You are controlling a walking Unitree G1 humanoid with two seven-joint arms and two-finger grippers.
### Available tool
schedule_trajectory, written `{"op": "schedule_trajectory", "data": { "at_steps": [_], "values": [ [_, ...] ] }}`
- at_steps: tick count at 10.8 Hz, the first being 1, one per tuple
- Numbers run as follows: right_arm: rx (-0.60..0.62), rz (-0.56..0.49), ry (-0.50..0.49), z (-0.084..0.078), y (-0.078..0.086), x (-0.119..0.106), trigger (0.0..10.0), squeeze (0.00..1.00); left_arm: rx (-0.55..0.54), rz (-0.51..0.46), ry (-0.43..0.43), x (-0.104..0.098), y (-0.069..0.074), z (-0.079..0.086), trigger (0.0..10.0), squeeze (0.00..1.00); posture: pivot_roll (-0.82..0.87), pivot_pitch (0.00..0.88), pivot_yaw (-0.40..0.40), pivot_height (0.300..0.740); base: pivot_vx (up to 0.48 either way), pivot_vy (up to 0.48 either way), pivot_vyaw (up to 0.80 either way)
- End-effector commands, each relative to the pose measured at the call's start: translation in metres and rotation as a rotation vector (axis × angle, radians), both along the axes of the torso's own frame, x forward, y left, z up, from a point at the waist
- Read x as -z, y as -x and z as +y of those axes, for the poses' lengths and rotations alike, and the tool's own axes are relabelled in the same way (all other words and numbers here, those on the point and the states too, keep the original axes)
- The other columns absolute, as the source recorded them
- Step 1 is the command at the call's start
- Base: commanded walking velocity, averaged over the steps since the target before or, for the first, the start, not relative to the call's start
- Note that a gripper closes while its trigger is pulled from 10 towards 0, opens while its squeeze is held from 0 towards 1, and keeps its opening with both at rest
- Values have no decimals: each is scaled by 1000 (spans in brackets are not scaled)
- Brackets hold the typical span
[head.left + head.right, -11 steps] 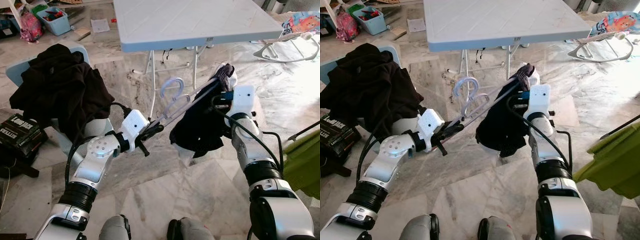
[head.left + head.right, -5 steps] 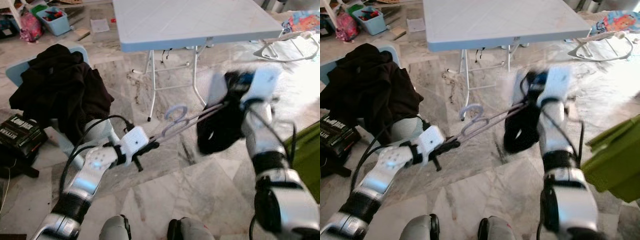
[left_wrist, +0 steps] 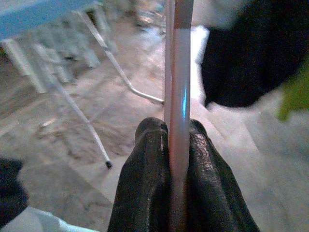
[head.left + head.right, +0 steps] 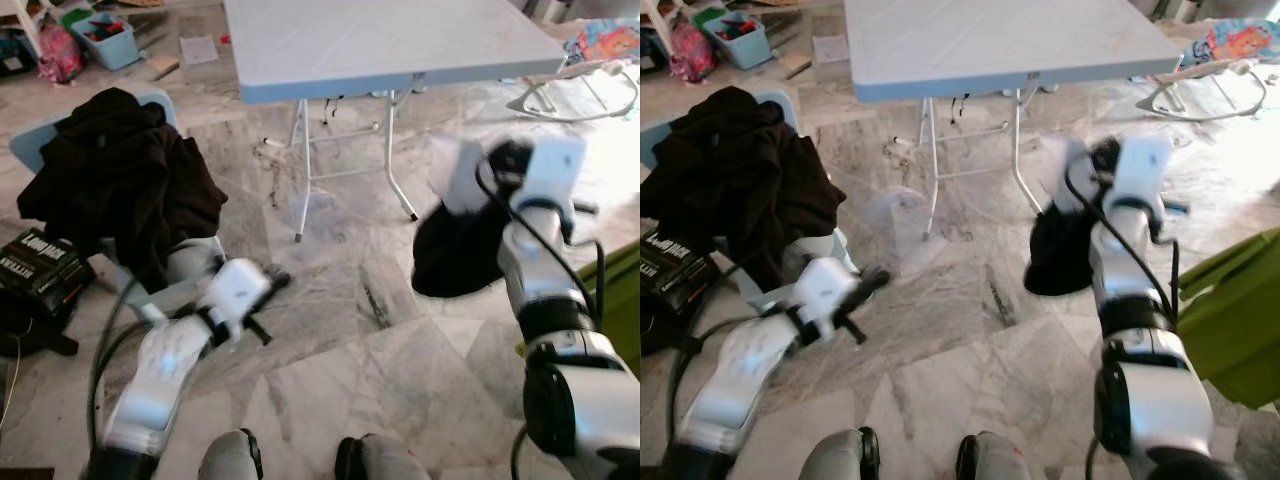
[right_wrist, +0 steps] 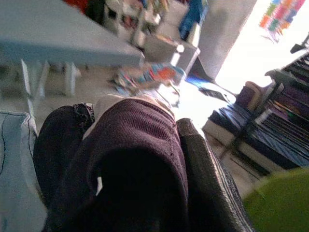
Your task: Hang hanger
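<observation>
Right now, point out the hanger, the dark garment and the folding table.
hanger [image 3: 177, 96], left wrist view, its pale bar
dark garment [image 4: 460, 255], left eye view, middle of the hanging cloth
folding table [image 4: 390, 40], left eye view, bare tabletop

Marble floor [image 4: 330, 330] carries folding table [image 4: 380, 45], seemingly bare

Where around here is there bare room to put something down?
The folding table top is bare right across. The marble floor between the table legs and the robot's feet is open too. It is crowded on the left, where dark clothes heap over a chair above a box.
</observation>
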State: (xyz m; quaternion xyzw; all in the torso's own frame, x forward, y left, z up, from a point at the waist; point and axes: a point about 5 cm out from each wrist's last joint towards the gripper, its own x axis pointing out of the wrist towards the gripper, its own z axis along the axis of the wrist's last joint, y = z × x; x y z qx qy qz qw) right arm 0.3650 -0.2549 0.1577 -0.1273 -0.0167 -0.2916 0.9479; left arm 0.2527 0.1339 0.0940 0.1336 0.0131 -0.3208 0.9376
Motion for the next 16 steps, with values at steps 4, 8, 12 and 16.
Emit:
{"op": "schedule_trajectory", "data": {
  "at_steps": [4, 8, 12, 16],
  "values": [
    [-150, 69, 44, 5, 8, 20, 0, 0, -296, -129, 112, -20, 0, 4, 4941, 0, 16, 136, -72, 740, 0, 0, 0],
    [-509, 81, 28, 25, 62, 55, 0, 0, -521, -110, 240, -28, 9, 15, 10000, 0, -5, 117, -71, 740, 0, 0, 0],
    [-579, 39, 39, 45, 64, 43, 0, 0, -526, -111, 271, -38, 4, 14, 10000, 0, 0, 113, -69, 740, 229, 0, 0],
    [-580, 34, 34, 47, 63, 38, 0, 0, -508, -110, 280, -40, 1, 11, 10000, 0, -3, 110, -68, 740, 457, 0, 0]
  ]
}}
